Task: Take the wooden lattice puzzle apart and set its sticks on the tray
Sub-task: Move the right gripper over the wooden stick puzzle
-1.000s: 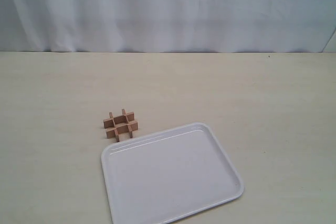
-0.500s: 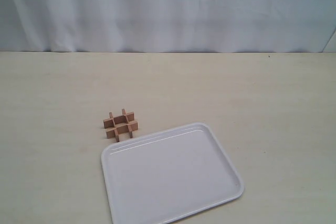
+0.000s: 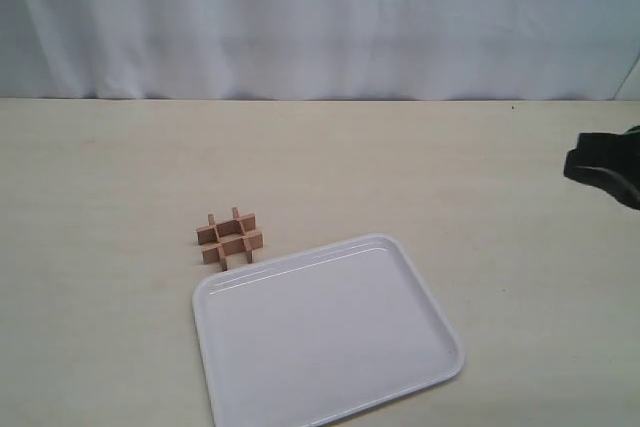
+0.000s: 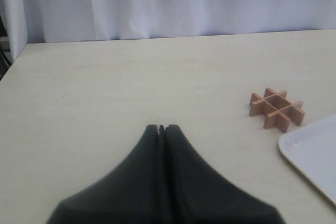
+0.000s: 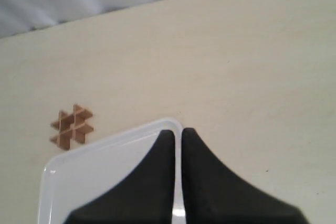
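The wooden lattice puzzle (image 3: 229,237) stands assembled on the table, just off the far left corner of the white tray (image 3: 440,322); nothing lies on the tray. The left wrist view shows the puzzle (image 4: 276,109) and a tray corner (image 4: 310,153). In that view my left gripper (image 4: 161,127) is shut with nothing in it, well short of the puzzle. My right gripper (image 5: 178,131) is nearly closed and empty, high up well to the right of the tray, with the puzzle (image 5: 72,126) far off. In the exterior view only a dark part of the right arm (image 3: 605,164) shows at the right edge.
A pale curtain (image 3: 320,17) hangs behind the light table (image 3: 400,167). Bare tabletop surrounds the puzzle and tray on all sides.
A dark part of the right arm has come into the exterior view at the right edge. Puzzle and tray have not moved.
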Motion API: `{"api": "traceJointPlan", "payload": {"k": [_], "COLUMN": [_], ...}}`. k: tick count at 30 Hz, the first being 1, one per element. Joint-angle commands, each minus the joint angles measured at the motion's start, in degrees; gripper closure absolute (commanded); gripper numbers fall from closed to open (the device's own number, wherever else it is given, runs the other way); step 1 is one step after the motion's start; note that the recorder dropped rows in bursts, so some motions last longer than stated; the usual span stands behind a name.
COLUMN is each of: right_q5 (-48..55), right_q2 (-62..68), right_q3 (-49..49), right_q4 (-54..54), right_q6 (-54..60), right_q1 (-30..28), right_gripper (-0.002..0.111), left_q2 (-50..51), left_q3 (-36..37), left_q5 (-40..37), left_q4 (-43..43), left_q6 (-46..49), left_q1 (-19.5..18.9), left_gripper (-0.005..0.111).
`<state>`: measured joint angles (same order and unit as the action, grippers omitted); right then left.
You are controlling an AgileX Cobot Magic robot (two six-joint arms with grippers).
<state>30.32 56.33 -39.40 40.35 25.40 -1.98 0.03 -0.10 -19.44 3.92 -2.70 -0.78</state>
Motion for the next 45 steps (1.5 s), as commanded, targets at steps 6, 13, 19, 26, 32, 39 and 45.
{"api": "traceJointPlan", "payload": {"k": [6,13,19,26,32,39,45], "right_q5": [3.86,-2.73,6.91,23.62,29.48,29.09,28.23], "right_q2": [10.22,15.11,33.87,58.08,69.16,71.91,72.63], "right_q3": [-3.23,-5.93,-24.33,-49.36,-61.22,-64.34,-67.06], "right_q4": [2.40,-3.55,-38.53,-41.20,-40.35,-38.22,-36.15], "right_q6": [5.79,1.76,-30.03,-34.19,-35.07,-35.07,-35.19], "right_q1": [0.17,12.62,31.21,38.32,38.74,38.74,39.31], "right_gripper": [0.104,0.104,0.104,0.104,0.103,0.084,0.074], "left_q2": [-0.03,-0.03,-0.03,-0.03,-0.03,-0.03,-0.03], "left_q3": [0.10,0.10,0.10,0.10,0.10,0.10,0.10], "left_q5": [0.84,0.84,0.99,0.99,0.99,0.84,0.84], "left_q4": [-0.11,-0.11,-0.11,-0.11,-0.11,0.13,0.13], "left_q6": [-0.16,-0.16,-0.16,-0.16,-0.16,-0.16,-0.16], "left_q1": [0.31,0.31,0.31,0.31,0.31,0.31,0.31], "left_gripper": [0.107,0.107,0.107,0.107,0.107,0.107,0.107]}}
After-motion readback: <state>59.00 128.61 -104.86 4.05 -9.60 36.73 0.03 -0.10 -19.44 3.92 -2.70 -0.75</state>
